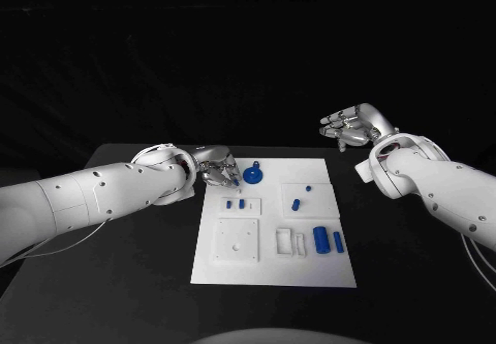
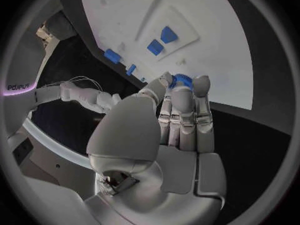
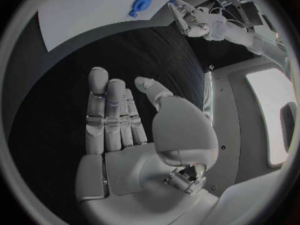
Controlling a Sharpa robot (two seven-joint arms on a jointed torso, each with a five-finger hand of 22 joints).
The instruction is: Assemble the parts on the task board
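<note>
The white task board (image 1: 271,272) lies in the middle of the black table. Near its far left corner lies a round blue part (image 1: 253,175) with a small tab. My left hand (image 1: 217,172) is low beside that part, its fingers curled with their tips right at the round blue part (image 2: 182,80); whether they touch it I cannot tell. My right hand (image 1: 351,125) hangs raised beyond the board's far right corner, and the right hand (image 3: 125,120) has curled fingers with nothing in them.
Two small blue pieces (image 1: 236,204) stand in a small plate at the left. A blue piece (image 1: 297,203) sits in the right panel. A blue cylinder (image 1: 322,239) and a blue bar (image 1: 338,241) lie beside white frames (image 1: 290,241). A square white plate (image 1: 238,240) sits at the near left.
</note>
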